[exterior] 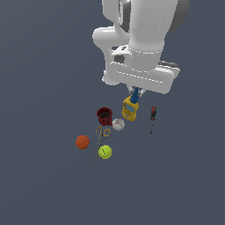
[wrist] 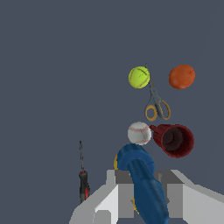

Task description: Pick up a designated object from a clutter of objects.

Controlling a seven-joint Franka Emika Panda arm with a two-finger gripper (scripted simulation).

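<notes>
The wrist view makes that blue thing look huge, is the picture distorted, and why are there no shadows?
Wrist view: the blue item sits between the hand's fingers right by the lens, so it looms; the balls look sharp. Exterior view: it is tiny above the yellow bottle; flat even light, no visible cast shadows or glare.

arm: white, reaching down from above | gripper (wrist: 144,197): pointing down, fingers closed on something held between them

A: What do the jaws hold?
B: The blue item (wrist: 146,183), pressed between both, its wider end toward the baseball (wrist: 139,133).
A: And near it?
B: The red cup (wrist: 174,140) lies beside the baseball; scissors (wrist: 155,103) touch the tennis ball (wrist: 139,77).
</notes>
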